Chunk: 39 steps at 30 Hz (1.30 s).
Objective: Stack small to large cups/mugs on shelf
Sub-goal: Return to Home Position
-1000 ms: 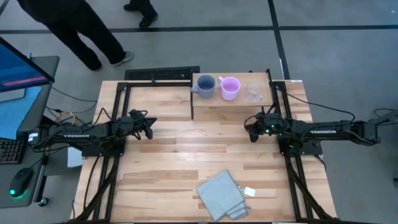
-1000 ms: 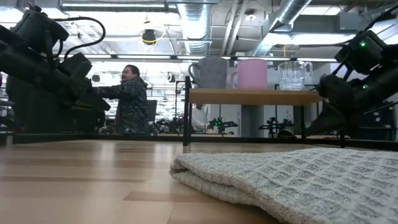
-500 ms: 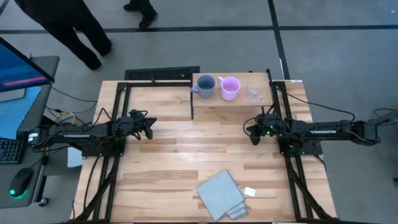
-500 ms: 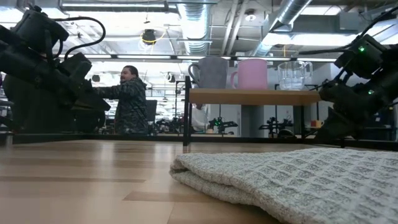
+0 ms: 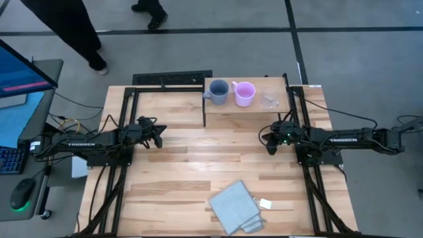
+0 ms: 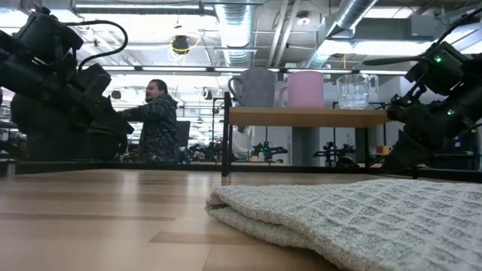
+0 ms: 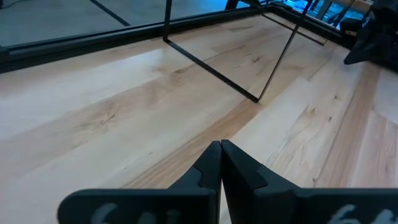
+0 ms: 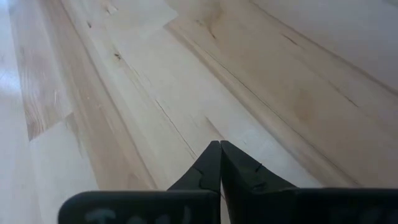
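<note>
Three cups are being carried in a row by the shelf (image 5: pixel 246 116) at the worktop's (image 5: pixel 198 172) far edge: blue-grey mug (image 5: pixel 219 91), pink mug (image 5: pixel 244 93), clear cup (image 5: pixel 269 98). The left pincer (image 5: pixel 158 134) is being held pressed together toward the left edge. The right pincer (image 5: pixel 267 141), likewise pressed together, is being held near the shelf's front.
</note>
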### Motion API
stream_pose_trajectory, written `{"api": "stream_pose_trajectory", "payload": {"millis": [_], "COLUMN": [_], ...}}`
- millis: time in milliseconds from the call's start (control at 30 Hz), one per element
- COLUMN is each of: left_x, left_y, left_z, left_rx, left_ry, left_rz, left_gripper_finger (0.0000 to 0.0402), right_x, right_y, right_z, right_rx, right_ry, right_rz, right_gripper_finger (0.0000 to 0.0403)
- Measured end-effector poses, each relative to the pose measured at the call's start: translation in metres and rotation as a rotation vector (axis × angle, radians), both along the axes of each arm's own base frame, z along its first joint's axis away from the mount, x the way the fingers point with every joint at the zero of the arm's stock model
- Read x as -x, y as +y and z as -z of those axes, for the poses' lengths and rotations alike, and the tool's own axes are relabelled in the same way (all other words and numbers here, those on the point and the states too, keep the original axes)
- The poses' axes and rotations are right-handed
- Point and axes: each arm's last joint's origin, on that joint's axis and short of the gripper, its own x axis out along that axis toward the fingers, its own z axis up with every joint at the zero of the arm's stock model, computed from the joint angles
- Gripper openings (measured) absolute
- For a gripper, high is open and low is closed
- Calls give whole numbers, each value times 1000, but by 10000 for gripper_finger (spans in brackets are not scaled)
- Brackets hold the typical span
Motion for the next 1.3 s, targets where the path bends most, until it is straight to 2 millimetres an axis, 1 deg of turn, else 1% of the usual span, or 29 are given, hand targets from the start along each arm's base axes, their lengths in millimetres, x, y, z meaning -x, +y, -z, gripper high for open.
{"api": "stream_pose_trajectory", "payload": {"millis": [1300], "left_x": [0], "left_y": [0], "left_z": [0], "left_rx": [0], "left_ry": [0], "left_rz": [0], "left_gripper_finger": [0], "right_x": [0], "right_y": [0], "right_z": [0], "right_rx": [-1], "right_ry": [0], "right_rz": [0], "right_gripper_finger": [29]}}
